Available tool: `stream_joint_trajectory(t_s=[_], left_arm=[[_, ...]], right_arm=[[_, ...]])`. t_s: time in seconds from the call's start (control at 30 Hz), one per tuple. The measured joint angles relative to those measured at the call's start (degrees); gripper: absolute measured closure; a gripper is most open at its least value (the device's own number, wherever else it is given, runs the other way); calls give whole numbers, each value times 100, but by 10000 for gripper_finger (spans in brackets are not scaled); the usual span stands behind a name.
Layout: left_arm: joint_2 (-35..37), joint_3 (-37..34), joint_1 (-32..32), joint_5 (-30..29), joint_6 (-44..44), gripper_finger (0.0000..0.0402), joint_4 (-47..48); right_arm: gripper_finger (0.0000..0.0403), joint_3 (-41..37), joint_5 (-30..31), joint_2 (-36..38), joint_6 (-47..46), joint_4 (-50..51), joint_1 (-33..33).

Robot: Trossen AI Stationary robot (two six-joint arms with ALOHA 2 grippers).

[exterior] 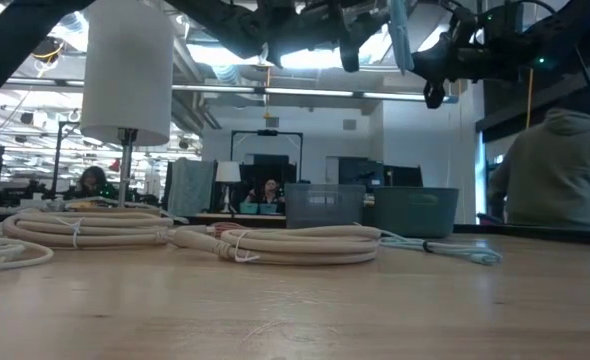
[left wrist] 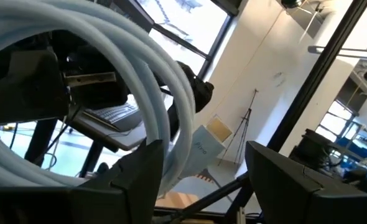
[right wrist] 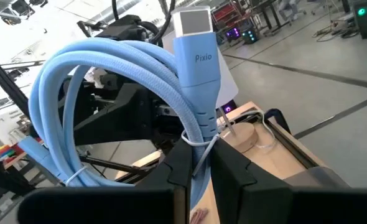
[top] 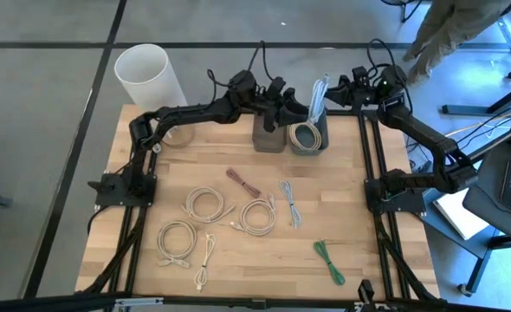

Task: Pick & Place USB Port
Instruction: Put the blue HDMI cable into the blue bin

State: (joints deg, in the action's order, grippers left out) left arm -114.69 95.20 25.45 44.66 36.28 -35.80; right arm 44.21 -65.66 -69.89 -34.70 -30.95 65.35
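Observation:
The light blue USB cable (right wrist: 127, 81) is a tied coil with a grey-tipped plug (right wrist: 196, 43). It is lifted over the two grey bins at the table's far edge, above the right bin (top: 308, 137), which holds a cream coil. My right gripper (right wrist: 196, 155) is shut on the cable. In the high view the blue cable (top: 319, 94) stands between both grippers. My left gripper (left wrist: 199, 168) is open and faces it from the left bin's side, with the blue cable's loops (left wrist: 140, 93) right in front of one finger. My right gripper pinches the blue cable's bundle just under the plug's strain relief (right wrist: 199, 134), where a thin tie wraps the strands. The bundle is lifted clear, with the plug and loops standing out past the fingers. Of my left gripper, I cannot tell whether a finger (left wrist: 140, 174) touches the loops.
Several coiled cables lie on the wooden table: cream coils (top: 205, 205) (top: 258, 217) (top: 176, 238), a brown one (top: 242, 182), a pale blue one (top: 290, 204) and a green one (top: 329, 260). A white cylinder (top: 147, 74) stands at the far left corner. A person (exterior: 560, 170) stands beyond the right side.

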Motion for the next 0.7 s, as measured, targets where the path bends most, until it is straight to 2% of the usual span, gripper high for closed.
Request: stream_joint_trajectory(t_s=[0.37, 0.7], left_arm=[[0, 2, 79, -67, -20, 181, -3], [0, 2, 47, -39, -14, 181, -1]], right_arm=[[366, 2, 240, 0, -87, -145, -418], [366, 2, 318, 0, -89, -145, -421]])
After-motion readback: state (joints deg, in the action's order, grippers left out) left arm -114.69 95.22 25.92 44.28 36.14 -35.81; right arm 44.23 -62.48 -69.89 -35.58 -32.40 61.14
